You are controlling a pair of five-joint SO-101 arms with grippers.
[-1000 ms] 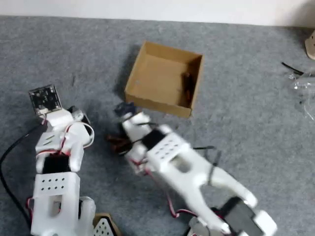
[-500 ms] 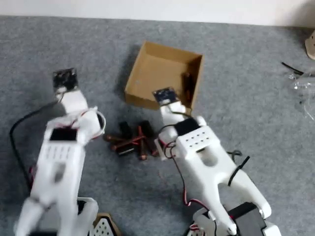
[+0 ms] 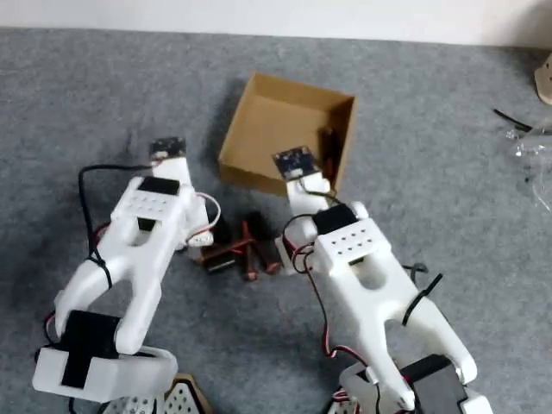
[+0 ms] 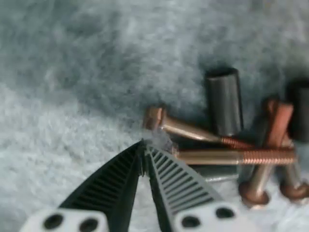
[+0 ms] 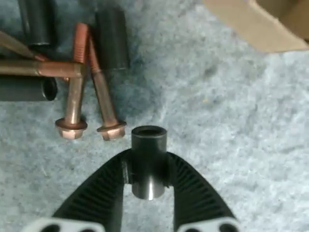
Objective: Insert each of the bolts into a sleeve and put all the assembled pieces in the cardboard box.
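Note:
Several copper bolts (image 3: 247, 251) and black sleeves (image 3: 222, 229) lie in a pile on the grey carpet between my two arms. In the left wrist view my left gripper (image 4: 145, 146) is shut and empty, its tips just short of a bolt head (image 4: 154, 117), with a sleeve (image 4: 223, 100) beyond. My right gripper (image 5: 148, 166) is shut on a black sleeve (image 5: 148, 145), held with its bore showing, beside two bolts (image 5: 104, 92) at the pile's edge. The cardboard box (image 3: 276, 185) stands behind the pile, with a dark assembled piece (image 3: 329, 147) against its right wall.
A corner of the box (image 5: 246, 26) lies close beyond my right gripper. Clear plastic and a black wire (image 3: 526, 138) sit at the far right, and a tan object (image 3: 545, 79) at the right edge. Grey carpet stretches out to the left and in front.
My left arm has swung in from the left to the pile's left edge. My right arm pulled back off the pile to its right side.

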